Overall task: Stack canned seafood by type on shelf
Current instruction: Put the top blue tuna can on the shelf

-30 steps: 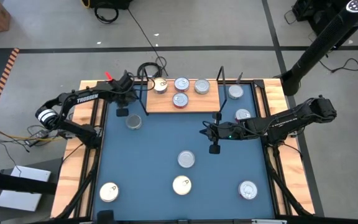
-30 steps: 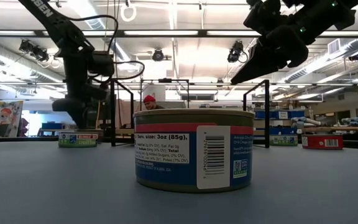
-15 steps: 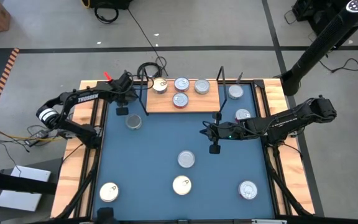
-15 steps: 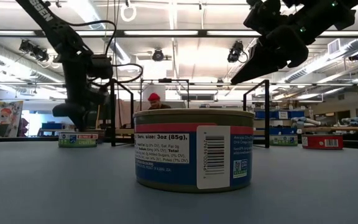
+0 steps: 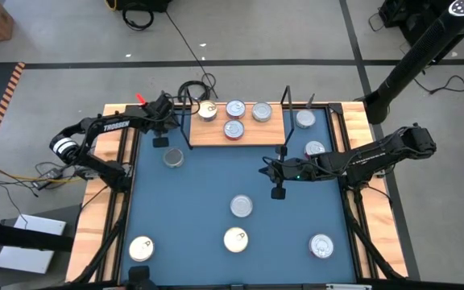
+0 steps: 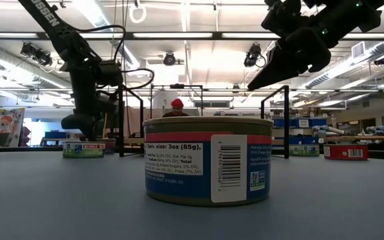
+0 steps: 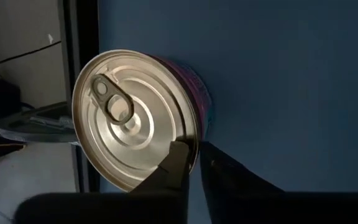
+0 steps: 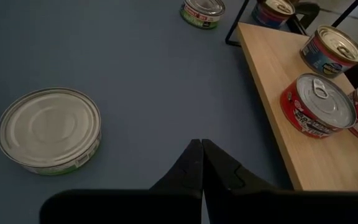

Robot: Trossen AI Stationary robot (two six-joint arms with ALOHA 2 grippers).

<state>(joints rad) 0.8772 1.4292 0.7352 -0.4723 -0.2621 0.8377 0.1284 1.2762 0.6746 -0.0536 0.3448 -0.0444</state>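
Several round flat tins lie about. On the light-wood shelf (image 5: 252,133) stand several tins, one being a red-sided tin (image 5: 234,129). My left gripper (image 5: 161,137) is slightly open and hovers off the shelf's left end, just above a silver-topped pull-tab tin (image 7: 132,118) that rests on its base on the blue table (image 5: 173,158). My right gripper (image 5: 277,184) is shut and hangs above the table near the shelf's right end. Its wrist view shows a plain-topped tin (image 8: 48,132) on the table and the red tin (image 8: 319,102) on the shelf.
More tins rest on the blue table: two to the right of the shelf (image 5: 305,119) (image 5: 315,150), one mid-table (image 5: 241,206), three near the near edge (image 5: 141,248) (image 5: 235,239) (image 5: 321,246). Black wire frames (image 5: 287,105) rise at the shelf's ends. A person shows far behind (image 6: 177,105).
My left gripper has crept slightly upward and toward the shelf, closing a little. My right arm has kept still. No tin has moved.
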